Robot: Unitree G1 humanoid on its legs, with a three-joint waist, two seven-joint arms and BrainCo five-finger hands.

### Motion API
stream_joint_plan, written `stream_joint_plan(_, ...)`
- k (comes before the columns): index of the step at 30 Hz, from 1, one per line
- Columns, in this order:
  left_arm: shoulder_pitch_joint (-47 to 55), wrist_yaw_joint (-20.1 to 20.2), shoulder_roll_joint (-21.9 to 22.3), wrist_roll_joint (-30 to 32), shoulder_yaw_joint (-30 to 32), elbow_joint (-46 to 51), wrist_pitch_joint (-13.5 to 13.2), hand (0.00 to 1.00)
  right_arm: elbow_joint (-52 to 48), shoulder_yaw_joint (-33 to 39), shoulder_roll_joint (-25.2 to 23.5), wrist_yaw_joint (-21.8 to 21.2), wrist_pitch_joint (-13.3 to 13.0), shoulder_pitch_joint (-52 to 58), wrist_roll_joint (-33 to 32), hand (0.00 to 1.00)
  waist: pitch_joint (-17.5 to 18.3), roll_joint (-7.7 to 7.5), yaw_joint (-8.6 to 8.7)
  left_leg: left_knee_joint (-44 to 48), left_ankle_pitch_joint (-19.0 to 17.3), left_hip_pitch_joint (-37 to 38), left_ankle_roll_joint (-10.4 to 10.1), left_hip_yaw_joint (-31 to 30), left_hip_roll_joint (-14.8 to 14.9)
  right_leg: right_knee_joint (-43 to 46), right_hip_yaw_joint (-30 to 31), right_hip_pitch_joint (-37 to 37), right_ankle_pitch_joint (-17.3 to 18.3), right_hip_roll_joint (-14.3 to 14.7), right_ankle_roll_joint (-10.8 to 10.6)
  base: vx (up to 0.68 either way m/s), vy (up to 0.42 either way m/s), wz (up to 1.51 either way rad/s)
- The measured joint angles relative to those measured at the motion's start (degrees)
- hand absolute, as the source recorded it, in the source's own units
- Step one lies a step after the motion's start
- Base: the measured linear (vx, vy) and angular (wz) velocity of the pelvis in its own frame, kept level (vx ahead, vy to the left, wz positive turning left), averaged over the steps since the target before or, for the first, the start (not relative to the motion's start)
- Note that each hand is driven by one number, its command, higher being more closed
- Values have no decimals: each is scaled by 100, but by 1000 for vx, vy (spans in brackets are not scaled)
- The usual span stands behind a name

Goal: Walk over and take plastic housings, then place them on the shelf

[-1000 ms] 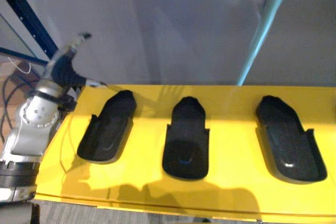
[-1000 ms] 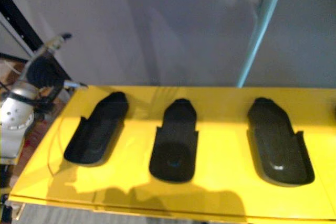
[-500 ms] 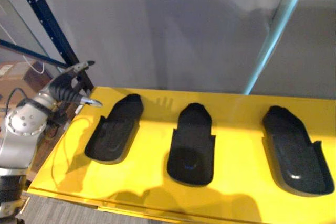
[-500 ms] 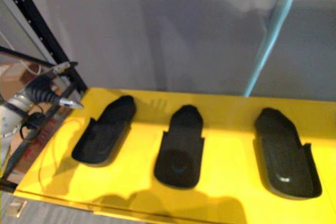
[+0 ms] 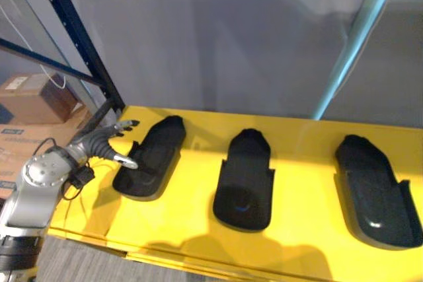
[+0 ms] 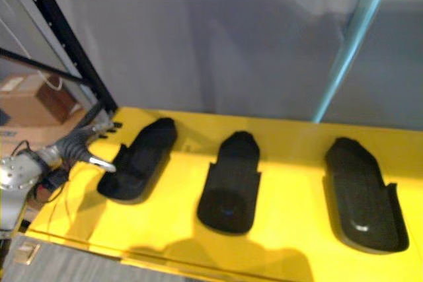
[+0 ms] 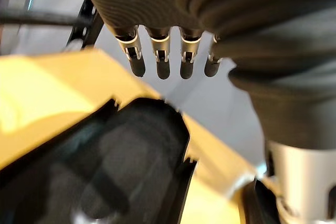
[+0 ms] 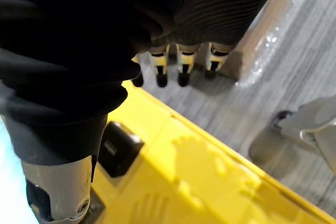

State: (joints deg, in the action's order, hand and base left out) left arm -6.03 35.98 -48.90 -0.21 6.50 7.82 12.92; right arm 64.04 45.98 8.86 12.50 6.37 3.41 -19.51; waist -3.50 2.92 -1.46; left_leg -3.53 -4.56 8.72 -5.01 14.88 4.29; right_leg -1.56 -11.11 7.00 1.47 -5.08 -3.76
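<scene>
Three black plastic housings lie in a row on the yellow tabletop (image 5: 297, 163): the left housing (image 5: 155, 156), the middle housing (image 5: 244, 179) and the right housing (image 5: 373, 189). My left hand (image 5: 106, 144) is open at the left housing's outer side, its thumb against the near left rim and its fingers spread above the table. In the left wrist view the straight fingers (image 7: 163, 61) hang over that housing (image 7: 126, 166). My right hand (image 8: 181, 66) hangs open with relaxed fingers over the yellow table's edge (image 8: 210, 182), holding nothing.
A dark blue rack upright (image 5: 73, 37) rises at the table's left corner, with cardboard boxes (image 5: 39, 97) behind it. A teal post (image 5: 357, 37) stands at the back right before a grey wall. A wrapped box (image 8: 273, 19) stands on the grey floor.
The camera has shifted, and the view now looks further left. My left hand has come down from above the table's left corner to the left housing's rim.
</scene>
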Motion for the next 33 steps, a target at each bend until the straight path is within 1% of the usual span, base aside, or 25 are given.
stream_joint_plan(1, 13, -53, 0, -47, -52, 1, -8, 0, 14, 3, 8, -1, -15, -7, 0, 0, -11, -6, -1, -1, 0, -4, 0, -2, 0, 0, 0, -2, 5, 0, 4, 0, 0, 0)
stream_joint_plan(2, 78, -245, 0, -219, -57, 10, -40, 0, 26, 3, 8, -5, -47, -14, 0, 0, -16, -13, 2, -3, 0, -9, 0, -6, 0, 0, -1, -5, 12, 1, 10, 24, 0, 4)
stream_joint_plan(3, 111, -523, 1, -221, -56, 15, -107, 0, 48, 4, 7, -5, -106, -14, 0, 0, -24, -26, 0, -4, 0, -10, 0, -9, 0, 0, -1, -4, 13, 1, 11, 30, 3, 4)
stream_joint_plan(5, 144, -1240, 4, -220, -28, 15, -346, 0, 59, 3, 4, -5, -159, -10, 4, 0, -38, -47, -9, -3, 0, -20, 0, -23, -1, 1, -2, -4, 14, 0, 12, 27, 9, 6)
stream_joint_plan(6, 167, -1772, 57, -221, 51, 9, -565, 0, 59, 1, -3, -3, -178, -6, 4, 0, -45, -59, -25, -3, 0, -24, 0, -32, -1, 4, -2, -4, 14, -1, 12, 22, 11, 5)
stream_joint_plan(7, 184, -2097, 141, -256, 134, -3, -753, 0, 64, 0, -9, -2, -212, -2, 4, 0, -47, -63, -35, -3, 0, -26, 0, -35, -2, 5, -2, -4, 14, -2, 12, 24, 12, 5)
stream_joint_plan(8, 198, -2661, 416, -432, 384, 2, -1175, 0, 63, -15, -30, 5, -291, 48, 5, 0, -50, -67, -73, -3, 0, -28, 0, -40, -3, 6, -2, -4, 14, -4, 12, 49, 12, 15)
stream_joint_plan(9, 714, -3595, 1581, -897, 1116, 811, -3059, 0, 64, -313, -208, 10, -388, 160, 134, 0, -72, -102, -119, 3, -2, -30, -1, -109, 5, 30, -21, 21, 34, -4, 43, 41, 8, 20)
stream_joint_plan(10, 775, -3594, 1660, -919, 1116, 1010, -3366, 0, 65, -405, -246, 10, -389, 167, 195, 0, -84, -120, -119, 9, -2, -44, -1, -174, 9, 37, -37, 26, 36, -4, 44, 20, 3, 22)
stream_joint_plan(11, 784, -3594, 1678, -1031, 1118, 1140, -3575, 0, 65, -512, -261, 10, -391, 168, 232, 0, -97, -133, -118, 13, -2, -52, -1, -183, 12, 47, -56, 26, 36, -4, 44, -19, -3, 11)
stream_joint_plan(13, 783, -3595, 1723, -1108, 1137, 1270, -3708, 0, 64, -587, -261, 11, -415, 160, 233, 0, -98, -133, -135, 18, -2, -47, 0, -191, 8, 81, -81, 30, 44, -15, 42, -16, 1, 2)
stream_joint_plan(14, 784, -3594, 1772, -1110, 1162, 1320, -3722, 0, 64, -641, -261, 12, -423, 155, 233, 0, -101, -128, -150, 19, -1, -48, 0, -200, 3, 86, -100, 34, 51, -22, 42, -32, -1, 4)
stream_joint_plan(15, 785, -3591, 1898, -1116, 1257, 1407, -3864, 0, 64, -774, -262, 15, -436, 126, 243, 0, -103, -131, -149, 21, -1, -47, 1, -219, -2, 85, -138, 47, 53, -27, 40, -19, -6, 9)
stream_joint_plan(16, 779, -3587, 1992, -1131, 1407, 1504, -4116, 0, 64, -908, -266, 15, -437, 126, 341, 0, -109, -143, -144, 22, 3, -49, 6, -289, -17, 84, -174, 76, 81, -40, 12, -11, -4, 16)
stream_joint_plan(17, 778, -3578, 2026, -1142, 1487, 1586, -4210, 0, 65, -960, -268, 15, -437, 148, 381, 0, -111, -153, -137, 21, 9, -50, 14, -334, -33, 86, -208, 101, 113, -58, -23, 3, -7, 26)
stream_joint_plan(18, 779, -3559, 2037, -1275, 1575, 1696, -4374, 0, 67, -1029, -267, 16, -437, 199, 463, 0, -106, -165, -147, 16, 19, -59, 26, -365, -58, 90, -283, 128, 158, -89, -44, 11, -6, 32)
stream_joint_plan(20, 778, -3503, 2040, -1588, 1828, 2003, -4706, 0, 164, -1149, -235, 30, -441, 229, 464, 0, -138, -113, -173, 4, 57, -73, 38, -518, -73, 92, -386, 191, 170, -98, -31, 10, -9, 33)
stream_joint_plan(22, 776, -3519, 2041, -1681, 1948, 2157, -4895, 0, 214, -1238, -228, 37, -441, 239, 463, 0, -151, -88, -177, 0, 76, -84, 37, -610, -81, 92, -477, 227, 179, -103, -25, -1, -11, 23)
stream_joint_plan(24, 765, -3764, 2050, -1723, 2072, 2299, -5155, 0, 255, -1350, -231, 91, -500, 259, 462, 0, -165, -66, -196, -11, 107, -90, 30, -675, -85, 93, -583, 268, 193, -108, -19, -10, -13, 20)
stream_joint_plan(25, 763, -3869, 2057, -1703, 2117, 2318, -5200, 0, 264, -1381, -231, 102, -521, 260, 462, 0, -165, -66, -196, -14, 114, -91, 31, -690, -90, 94, -599, 276, 204, -112, -25, -18, -13, 13)
stream_joint_plan(27, 708, -4423, 2145, -1443, 2343, 2336, -5297, 0, 268, -1423, -231, 126, -540, 260, 464, 0, -165, -67, -197, -82, 184, -91, 33, -764, -101, 94, -629, 280, 216, -112, -23, -26, -7, 15)
stream_joint_plan(28, 646, -4849, 2241, -1204, 2480, 2338, -5358, 0, 274, -1467, -231, 130, -539, 261, 465, 0, -173, -76, -198, -101, 218, -112, 37, -808, -106, 94, -652, 279, 219, -113, -20, -32, -5, 17)
stream_joint_plan(29, 625, -5163, 2280, -1058, 2530, 2337, -5413, 0, 281, -1480, -231, 130, -533, 261, 467, 0, -176, -81, -210, -101, 226, -119, 34, -818, -106, 94, -664, 280, 221, -113, -19, -41, -8, 12)
stream_joint_plan(32, 599, -6896, 2481, -155, 2997, 2340, -5528, 0, 291, -1588, -232, 131, -467, 261, 471, 0, -183, -92, -235, -102, 282, -177, 31, -906, -110, 95, -773, 279, 224, -117, -19, -39, -15, 15)
stream_joint_plan(33, 614, -7708, 2492, 362, 3172, 2329, -5515, 0, 309, -1648, -240, 130, -417, 262, 482, 0, -192, -107, -253, -103, 307, -196, 29, -946, -110, 96, -794, 280, 224, -114, -18, -34, -9, 18)
